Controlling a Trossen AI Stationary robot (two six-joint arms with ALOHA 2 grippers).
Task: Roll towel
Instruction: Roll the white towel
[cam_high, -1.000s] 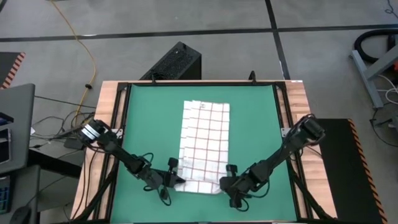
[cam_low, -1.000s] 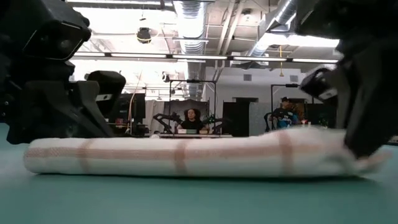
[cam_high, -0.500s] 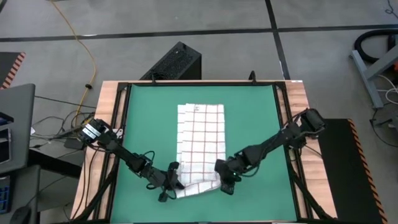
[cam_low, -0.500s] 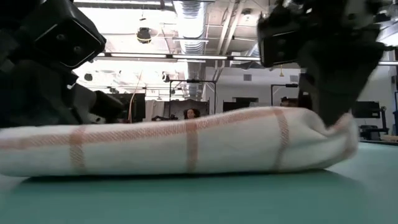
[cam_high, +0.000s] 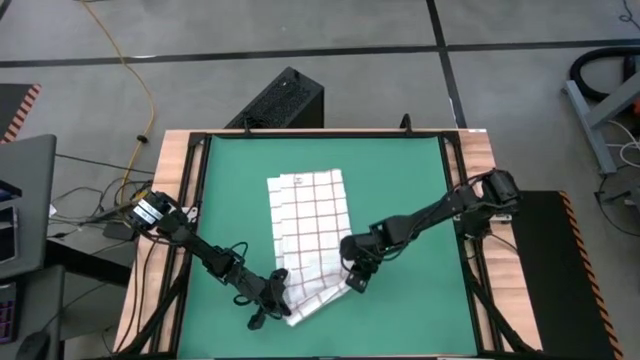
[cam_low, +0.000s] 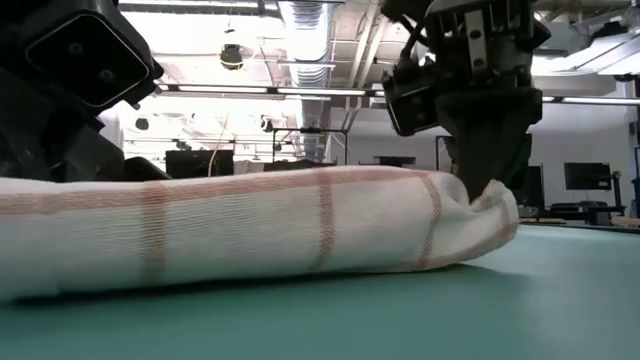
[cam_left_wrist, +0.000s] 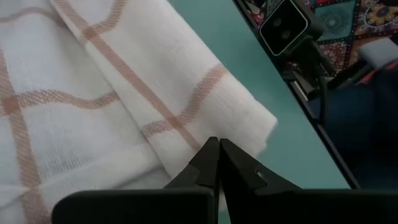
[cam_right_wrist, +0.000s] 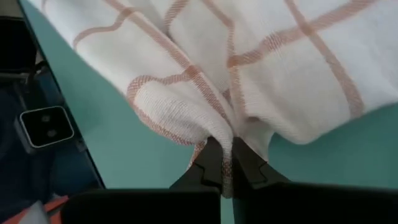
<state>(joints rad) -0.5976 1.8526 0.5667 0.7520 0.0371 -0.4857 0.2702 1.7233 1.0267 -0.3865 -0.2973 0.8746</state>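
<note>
- White cloth with red-brown grid: towel (cam_high: 305, 240) lies centre to lower centre of the high view on the green mat (cam_high: 410, 180), near end rolled, far end flat and skewed.
- Left gripper (cam_high: 272, 297), lower left of centre: jaws pinched on the roll's end.
- Right gripper (cam_high: 352, 279), right of centre: jaws clamped on the other end.
- Judgement: advance both ends evenly and keep tension, or the roll goes conical.
</note>
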